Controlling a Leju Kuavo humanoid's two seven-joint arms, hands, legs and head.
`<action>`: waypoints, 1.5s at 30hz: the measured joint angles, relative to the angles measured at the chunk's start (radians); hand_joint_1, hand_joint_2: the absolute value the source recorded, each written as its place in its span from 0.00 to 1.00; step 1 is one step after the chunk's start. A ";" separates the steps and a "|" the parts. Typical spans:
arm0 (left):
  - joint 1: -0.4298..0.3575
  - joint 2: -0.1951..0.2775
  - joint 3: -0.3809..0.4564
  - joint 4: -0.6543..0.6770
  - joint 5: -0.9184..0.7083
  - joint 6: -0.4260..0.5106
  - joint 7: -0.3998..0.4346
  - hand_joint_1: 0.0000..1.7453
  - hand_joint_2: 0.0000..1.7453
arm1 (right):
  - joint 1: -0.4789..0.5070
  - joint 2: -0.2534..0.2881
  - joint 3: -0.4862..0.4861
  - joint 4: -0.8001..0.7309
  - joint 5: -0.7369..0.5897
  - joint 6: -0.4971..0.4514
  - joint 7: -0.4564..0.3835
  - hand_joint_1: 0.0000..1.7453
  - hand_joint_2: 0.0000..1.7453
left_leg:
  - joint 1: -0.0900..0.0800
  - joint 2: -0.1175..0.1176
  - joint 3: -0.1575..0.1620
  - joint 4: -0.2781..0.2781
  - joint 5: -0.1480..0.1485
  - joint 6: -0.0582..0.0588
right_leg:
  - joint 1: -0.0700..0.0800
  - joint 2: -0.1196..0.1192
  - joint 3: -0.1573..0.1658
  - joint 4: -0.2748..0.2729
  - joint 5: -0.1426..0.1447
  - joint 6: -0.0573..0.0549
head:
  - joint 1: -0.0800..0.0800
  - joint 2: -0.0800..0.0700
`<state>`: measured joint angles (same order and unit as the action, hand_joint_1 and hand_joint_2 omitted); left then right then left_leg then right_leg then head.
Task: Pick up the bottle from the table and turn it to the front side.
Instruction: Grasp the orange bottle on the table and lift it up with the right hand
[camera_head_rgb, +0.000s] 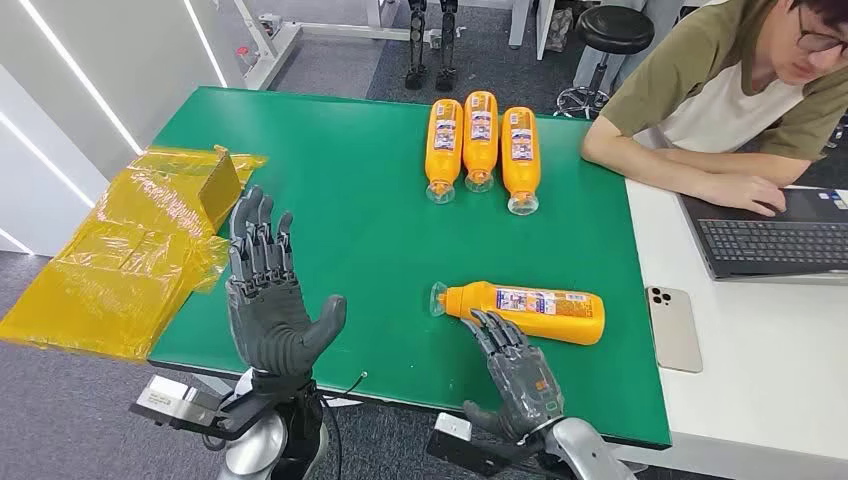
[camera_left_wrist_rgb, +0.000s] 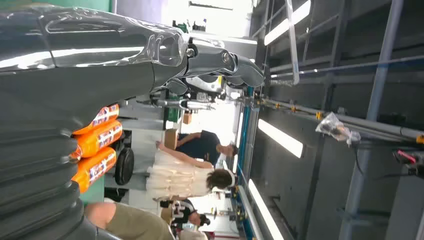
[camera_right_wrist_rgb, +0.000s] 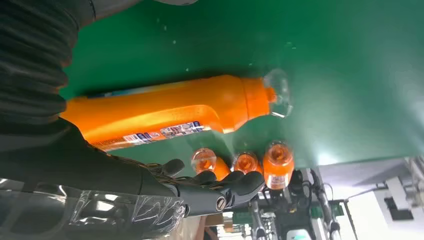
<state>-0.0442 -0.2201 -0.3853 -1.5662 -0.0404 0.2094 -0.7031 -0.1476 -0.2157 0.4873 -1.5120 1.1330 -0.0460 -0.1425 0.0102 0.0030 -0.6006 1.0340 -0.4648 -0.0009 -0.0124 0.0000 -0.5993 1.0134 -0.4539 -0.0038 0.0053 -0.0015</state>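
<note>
Over at the far side of the green table we've got three orange bottles lying side by side, clear caps pointing toward us, labels up. On the table's left end we see crinkled yellow plastic, spread over the green. To the right, a white desk butts against the table, and there's a phone lying face down on it, near the seam. A person in an olive and cream shirt leans in, forearms on the desk, beside a black laptop keyboard. Behind, we spot a black stool on the grey floor.
</note>
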 joint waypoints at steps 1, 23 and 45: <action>-0.001 0.000 0.000 0.001 0.000 -0.001 0.000 0.00 1.00 | -0.014 -0.003 0.002 0.013 -0.001 0.005 -0.001 0.00 1.00 | 0.000 0.000 0.000 0.000 0.000 0.000 | 0.000 0.000 0.000 0.000 0.000 0.000 | 0.000 0.000; -0.030 -0.005 0.012 0.044 0.039 -0.018 0.000 0.00 1.00 | -0.446 -0.106 0.124 0.395 -0.102 0.251 0.040 0.00 1.00 | 0.000 -0.001 -0.001 0.000 0.002 0.001 | 0.000 -0.001 0.000 0.001 0.000 0.000 | 0.000 0.000; -0.028 -0.009 0.060 0.044 0.048 0.003 0.000 0.00 1.00 | -0.656 -0.170 0.333 0.753 -0.225 0.260 0.028 1.00 1.00 | 0.000 -0.001 0.001 0.000 0.002 0.002 | 0.000 -0.001 0.002 0.000 0.001 0.000 | 0.000 0.000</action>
<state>-0.0720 -0.2289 -0.3258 -1.5221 0.0076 0.2129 -0.7031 -0.8031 -0.3854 0.8202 -0.7593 0.9075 0.2142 -0.1147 0.0106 0.0019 -0.5999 1.0344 -0.4633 0.0006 -0.0120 -0.0013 -0.5976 1.0138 -0.4534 -0.0033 0.0051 -0.0015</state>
